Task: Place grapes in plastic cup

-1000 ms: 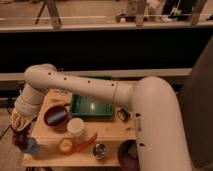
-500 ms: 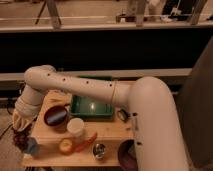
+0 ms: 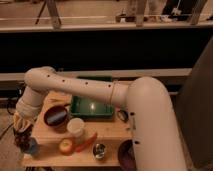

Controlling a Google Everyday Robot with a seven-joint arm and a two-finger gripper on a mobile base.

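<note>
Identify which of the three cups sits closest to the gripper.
The light-blue plastic cup at the table's front-left corner, right under the gripper. The white cup stands mid-table, and the small metal cup sits at the front edge, both farther right.

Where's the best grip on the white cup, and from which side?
Probably the rim of the white cup, taken from above. It stands upright with its top open, and the bowl, tray, round fruit and orange piece crowd its sides. The claw is at the left edge of the table, by the blue cup.
</note>
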